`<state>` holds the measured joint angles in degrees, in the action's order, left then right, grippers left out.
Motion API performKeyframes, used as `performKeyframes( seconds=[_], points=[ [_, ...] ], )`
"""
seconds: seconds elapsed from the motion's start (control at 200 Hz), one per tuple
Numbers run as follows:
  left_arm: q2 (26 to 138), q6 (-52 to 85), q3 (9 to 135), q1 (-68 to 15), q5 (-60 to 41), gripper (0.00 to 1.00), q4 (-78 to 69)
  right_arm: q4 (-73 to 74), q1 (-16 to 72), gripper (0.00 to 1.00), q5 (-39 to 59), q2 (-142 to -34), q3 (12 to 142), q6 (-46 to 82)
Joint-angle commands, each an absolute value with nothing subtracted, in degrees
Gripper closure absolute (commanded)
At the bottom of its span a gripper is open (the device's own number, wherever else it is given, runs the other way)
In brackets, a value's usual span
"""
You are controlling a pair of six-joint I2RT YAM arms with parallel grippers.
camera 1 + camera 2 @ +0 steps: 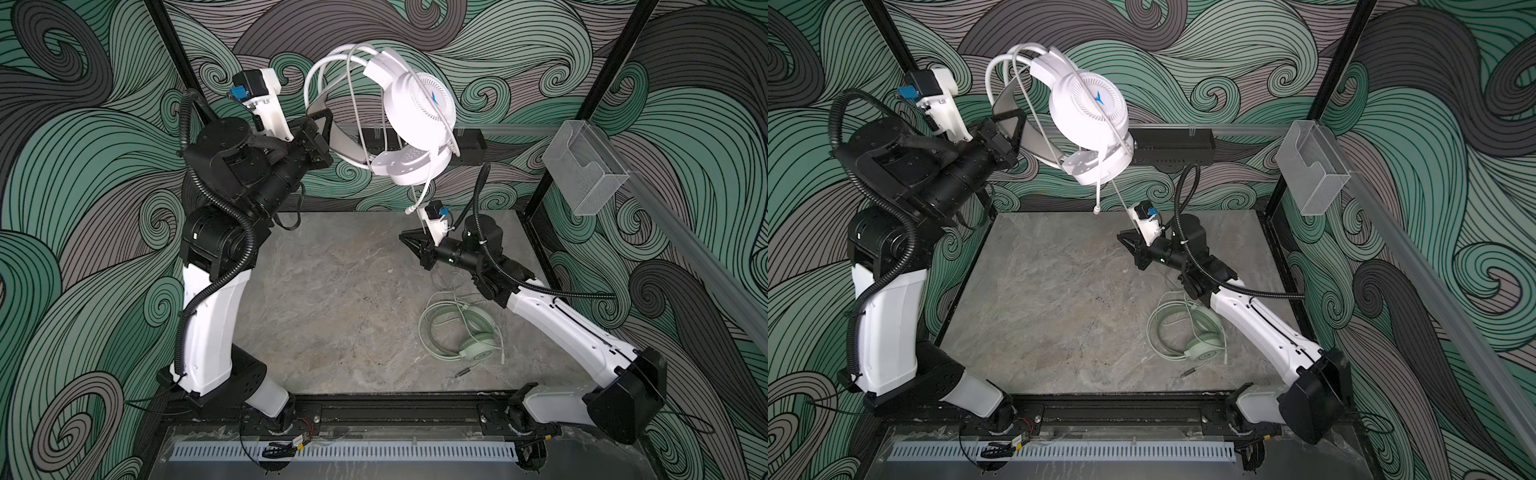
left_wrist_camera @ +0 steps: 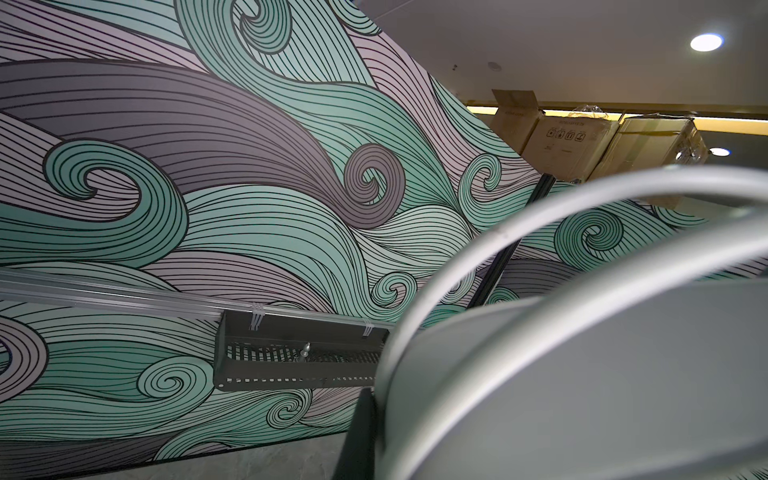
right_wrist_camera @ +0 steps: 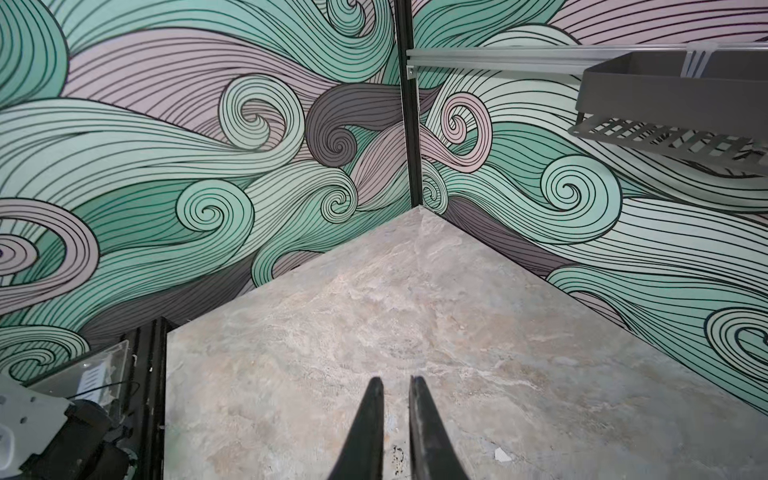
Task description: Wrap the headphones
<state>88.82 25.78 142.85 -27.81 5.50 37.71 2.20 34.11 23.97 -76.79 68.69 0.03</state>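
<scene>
Item, table [image 1: 332, 291]: grey stone-patterned top, bare except for the mint headset. Item, white headset [image 1: 419, 108]: raised high over the back of the table and hung by its grey inner band from the left gripper [image 1: 323, 133], whose jaws are pinched tight on that band; both earcups swing clear on the side towards the right arm. Item, mint headset [image 1: 473, 345]: flat on the table near the right arm's base, well apart from both grippers, with its lead lying in loose loops around it. Item, right gripper [image 3: 395, 384]: well above the table, pointing at the far corner, jaws drawn almost together with only a thin slit between them and nothing seen in it. Item, cable [image 1: 426, 187] of the white headset: runs nearly straight down from the lower earcup and passes just beside the right wrist, above and behind the jaws. The right arm is by far the nearer to it, so the next catch probably depends on turning those jaws back and up to the line. Item, mic stalk [image 1: 409, 210]: hangs beside the cable. Not made out: the cable's free end, the left jaws in their own wrist view (blurred band and hoops fill it), and any cable in the right wrist view.
</scene>
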Motion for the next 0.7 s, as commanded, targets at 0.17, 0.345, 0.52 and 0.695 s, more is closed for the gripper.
performKeyframes(
  seconds=[0.17,0.345,0.52,0.695],
  points=[
    [85.82,36.19,141.16,-23.53,8.85,1.00,28.38,-1.40,36.12,0.87,22.24,-73.94,67.61,-3.87],
    [86.80,36.80,143.07,-22.48,9.89,1.00,29.78,-1.75,36.21,0.90,21.47,-72.85,66.89,-4.38],
    [85.23,42.27,137.62,-19.59,12.96,1.00,29.65,-3.81,37.11,1.00,17.75,-70.86,65.02,-4.02],
    [85.08,47.76,132.95,-17.35,12.26,1.00,28.43,-8.41,40.68,1.00,11.18,-69.90,62.46,-7.06]
  ],
)
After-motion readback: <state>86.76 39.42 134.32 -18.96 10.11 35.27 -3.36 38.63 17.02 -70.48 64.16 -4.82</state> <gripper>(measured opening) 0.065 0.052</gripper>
